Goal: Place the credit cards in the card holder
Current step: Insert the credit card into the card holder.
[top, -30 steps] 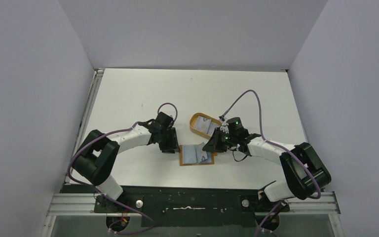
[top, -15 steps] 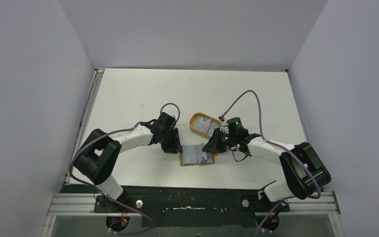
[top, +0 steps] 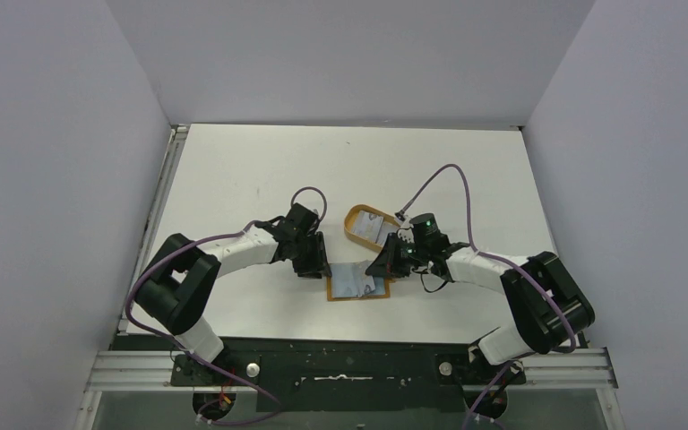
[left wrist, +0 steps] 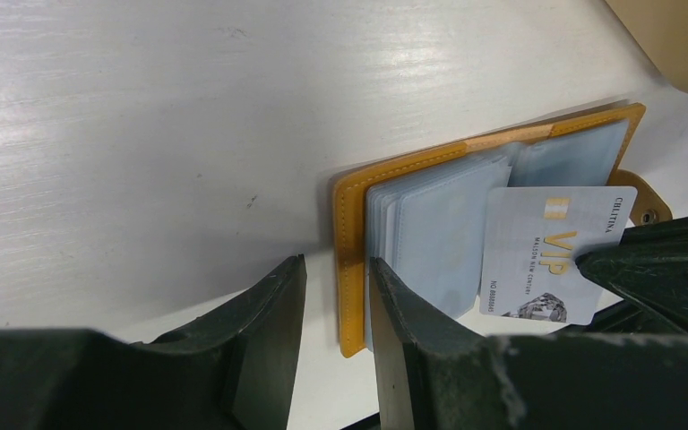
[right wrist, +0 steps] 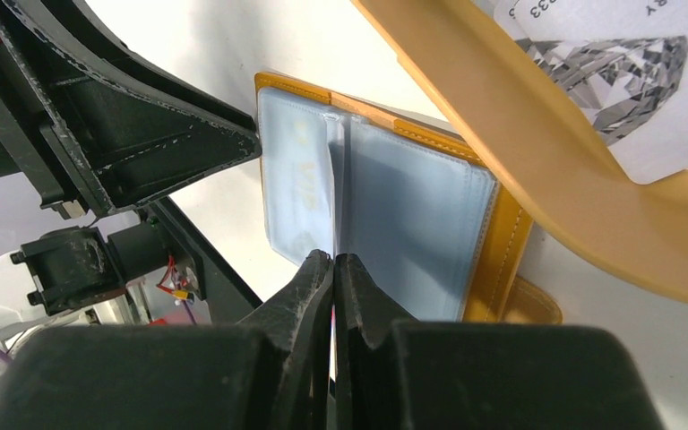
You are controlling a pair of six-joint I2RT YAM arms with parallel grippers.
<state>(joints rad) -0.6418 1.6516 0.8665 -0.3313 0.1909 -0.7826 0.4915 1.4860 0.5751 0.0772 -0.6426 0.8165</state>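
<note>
**"VIP" card pinched at the open holder**

Gold "VIP" lettering reads on the VIP credit card (left wrist: 546,255); its smaller print is too fine to make out. The right gripper (right wrist: 333,260) is clamped on this card's edge, holding it over the clear pockets of the card holder (left wrist: 430,233), which lies open on the table (left wrist: 188,134). The left gripper (left wrist: 336,269) has its fingers slightly parted, with the holder's stitched edge between them. A diamond-printed card (right wrist: 609,72) marked "33" lies in the tan tray (right wrist: 546,179) just beside the holder.

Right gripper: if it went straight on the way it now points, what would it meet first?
Probably the open card holder: the right gripper, shut on a card, aims at its middle, though depth is unclear.
</note>
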